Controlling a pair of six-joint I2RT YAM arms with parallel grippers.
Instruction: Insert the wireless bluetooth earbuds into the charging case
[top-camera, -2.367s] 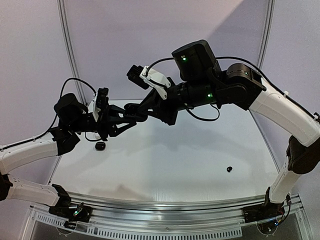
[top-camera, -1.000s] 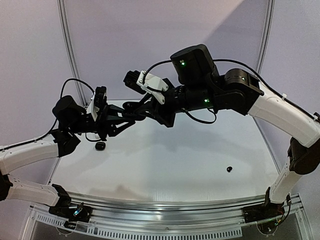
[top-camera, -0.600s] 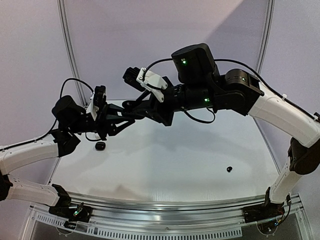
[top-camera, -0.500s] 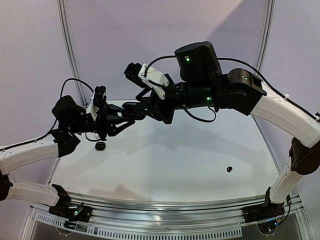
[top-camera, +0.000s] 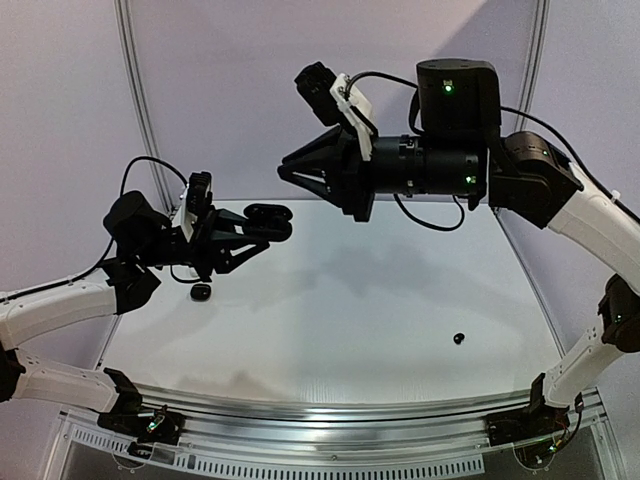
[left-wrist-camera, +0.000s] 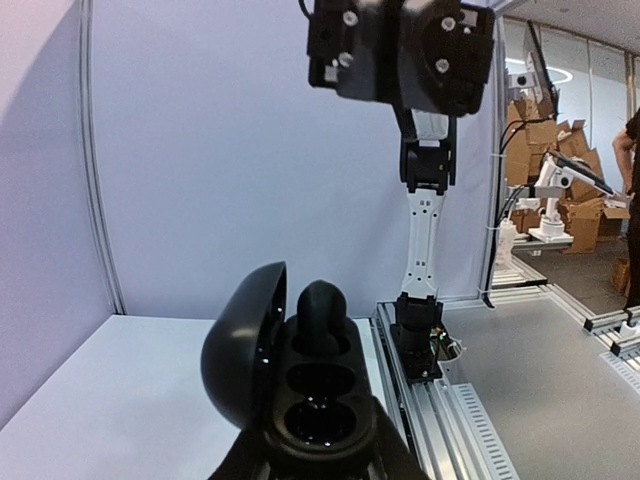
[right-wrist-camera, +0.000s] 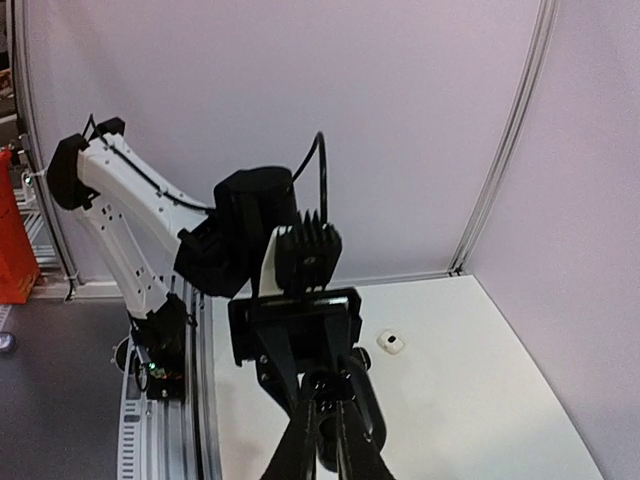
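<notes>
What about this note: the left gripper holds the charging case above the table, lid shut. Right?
Wrong on the lid only. The left wrist view shows the lid open, swung up to one side. The rest stands: the left gripper holds the charging case above the table.

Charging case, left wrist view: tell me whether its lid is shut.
No: the charging case has its lid swung open to the left, leaving the round wells exposed.

My claw (right-wrist-camera: 322, 395) points toward the left arm (right-wrist-camera: 120, 215), tips together, before a black charging case (right-wrist-camera: 362, 410). One small white item (right-wrist-camera: 391, 343) lies on the bench (right-wrist-camera: 480, 400).
</notes>
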